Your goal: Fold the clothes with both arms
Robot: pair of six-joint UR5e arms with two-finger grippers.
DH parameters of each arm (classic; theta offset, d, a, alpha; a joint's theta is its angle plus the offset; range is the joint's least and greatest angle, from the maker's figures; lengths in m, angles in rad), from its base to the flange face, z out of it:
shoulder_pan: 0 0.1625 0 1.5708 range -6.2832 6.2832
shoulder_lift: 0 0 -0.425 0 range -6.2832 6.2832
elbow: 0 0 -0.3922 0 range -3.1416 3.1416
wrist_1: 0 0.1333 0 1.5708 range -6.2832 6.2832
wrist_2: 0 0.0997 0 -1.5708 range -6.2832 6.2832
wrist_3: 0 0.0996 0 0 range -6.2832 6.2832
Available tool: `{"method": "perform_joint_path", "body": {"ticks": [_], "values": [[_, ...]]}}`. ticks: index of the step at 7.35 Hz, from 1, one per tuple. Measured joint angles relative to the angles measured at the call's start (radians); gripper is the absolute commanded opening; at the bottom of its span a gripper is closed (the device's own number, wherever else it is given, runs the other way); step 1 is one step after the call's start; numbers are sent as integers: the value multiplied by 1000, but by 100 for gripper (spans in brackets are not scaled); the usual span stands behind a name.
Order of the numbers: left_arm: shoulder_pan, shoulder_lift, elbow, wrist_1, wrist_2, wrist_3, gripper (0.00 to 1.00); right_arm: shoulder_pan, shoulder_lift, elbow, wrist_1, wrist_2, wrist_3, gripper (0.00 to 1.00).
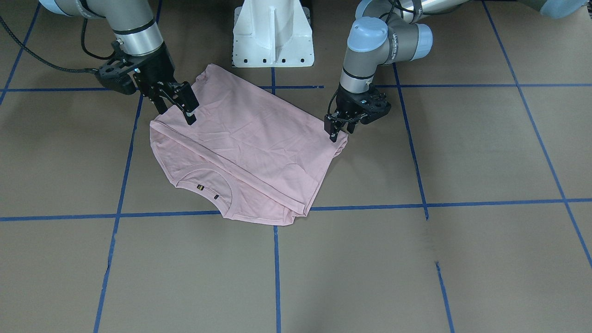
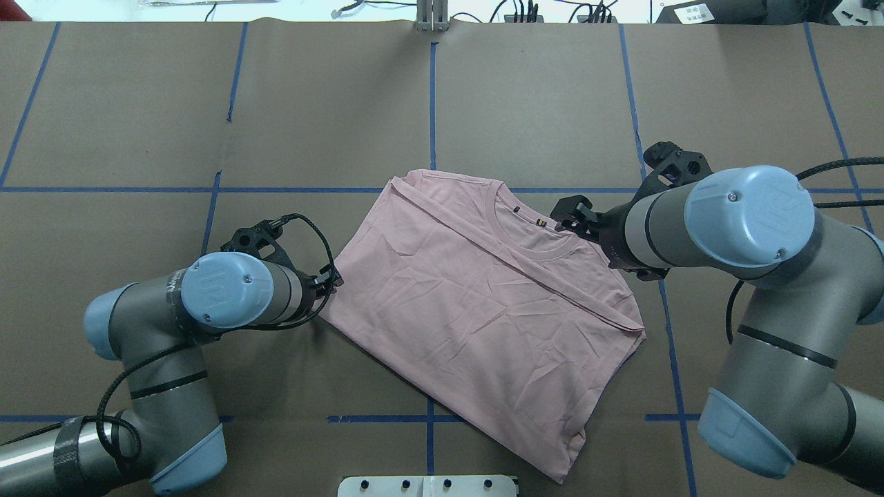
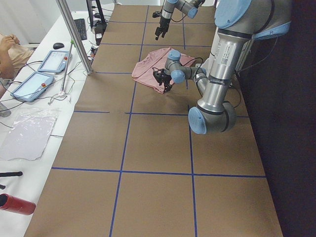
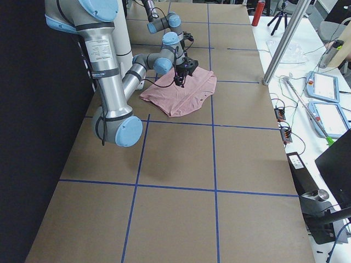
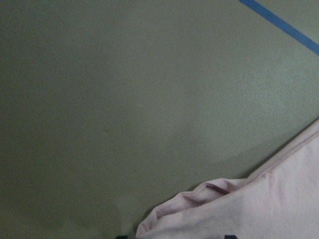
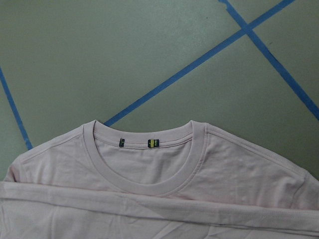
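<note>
Brown taped table [image 1: 462, 152] — pink T-shirt [image 1: 249, 138]; left hand [image 1: 338, 133] and right hand [image 1: 177, 114] both spread.

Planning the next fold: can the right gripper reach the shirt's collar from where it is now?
Probably yes. The right gripper hangs open near the collar, and nothing lies between them.

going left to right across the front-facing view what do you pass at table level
right gripper, over the shirt's left edge → pink T-shirt → left gripper, at the shirt's right corner. The white pedestal base stands behind the shirt's span, so it is left out.
</note>
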Motion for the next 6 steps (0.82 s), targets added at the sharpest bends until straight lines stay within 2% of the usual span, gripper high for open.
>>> {"method": "perform_joint_path", "body": {"ticks": [1,2,3,4,6], "values": [[1,1,3,-1,-1,0,55,-1,0,0,0,0,0,100],[1,2,9,-2,-1,0,38,-1,0,-1,0,0,0,100],[1,2,13,-3,0,0,6,-1,0,0,0,0,0,100],[1,3,14,-2,0,0,0,-2,0,0,0,0,0,100],[-7,5,9,3,1,16,0,-2,0,0,0,0,0,100]]}}
